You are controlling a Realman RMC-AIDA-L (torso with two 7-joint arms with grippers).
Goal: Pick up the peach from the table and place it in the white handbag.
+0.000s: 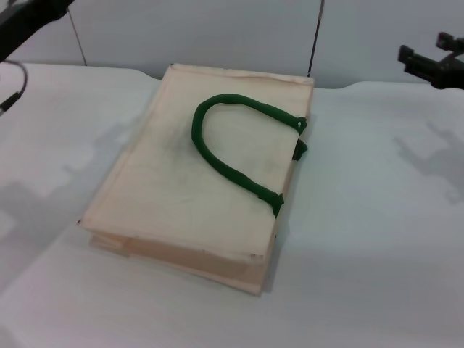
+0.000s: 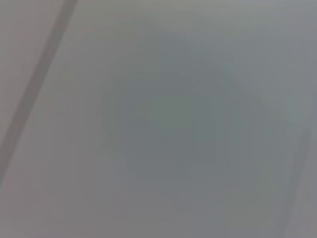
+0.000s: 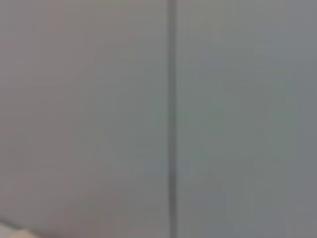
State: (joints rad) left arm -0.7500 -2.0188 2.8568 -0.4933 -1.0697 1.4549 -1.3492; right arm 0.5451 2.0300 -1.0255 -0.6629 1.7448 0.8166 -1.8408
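Note:
The white handbag lies flat on the table in the middle of the head view. Its dark green loop handles rest on its top face, toward the right side. The peach is not visible in any view. My right gripper hangs high at the far right edge, well above the table and apart from the bag. Only part of my left arm shows at the top left corner, with its gripper out of view. Both wrist views show only a blurred grey surface with a dark line.
A grey wall with thin dark vertical lines stands behind the table. The arms' shadows fall on the tabletop left and right of the bag.

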